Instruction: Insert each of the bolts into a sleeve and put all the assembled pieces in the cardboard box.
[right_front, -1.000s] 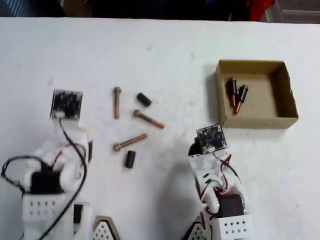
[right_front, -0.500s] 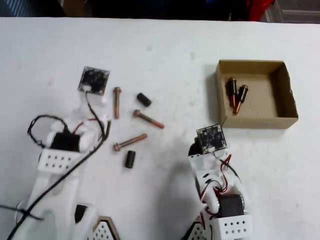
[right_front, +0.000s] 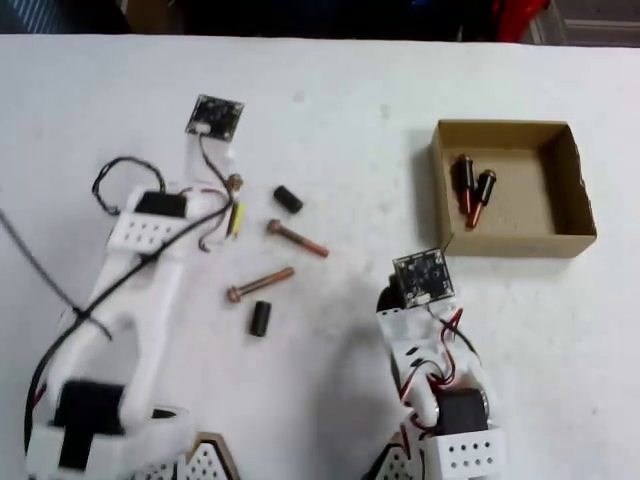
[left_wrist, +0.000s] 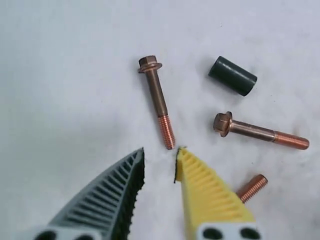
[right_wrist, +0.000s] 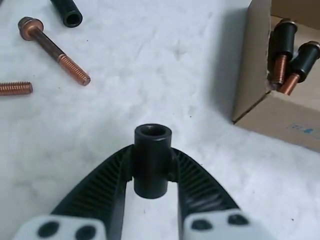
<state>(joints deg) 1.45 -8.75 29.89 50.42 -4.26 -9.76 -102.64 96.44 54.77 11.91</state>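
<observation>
Three copper bolts lie left of centre: one (right_front: 233, 190) partly under my left gripper (right_front: 233, 214), one (right_front: 297, 238) beside it, one (right_front: 260, 284) nearer the front. In the left wrist view my left gripper (left_wrist: 160, 152) is open, its grey and yellow fingertips just short of the first bolt's (left_wrist: 157, 100) threaded end. Loose black sleeves lie at the back (right_front: 288, 198) and front (right_front: 260, 318). My right gripper (right_wrist: 152, 152) is shut on a black sleeve (right_wrist: 152, 162), held upright left of the cardboard box (right_front: 515, 244). Two assembled pieces (right_front: 472, 190) lie in the box.
The box stands at the right of the white table (right_front: 350, 110). The right arm's base (right_front: 450, 430) and the left arm's long white body (right_front: 130, 300) take up the front. Open table stretches behind the bolts and between the bolts and the box.
The left arm swung from the front left out over the table, ending with its gripper at the leftmost bolt. The right arm stayed still with its sleeve.
</observation>
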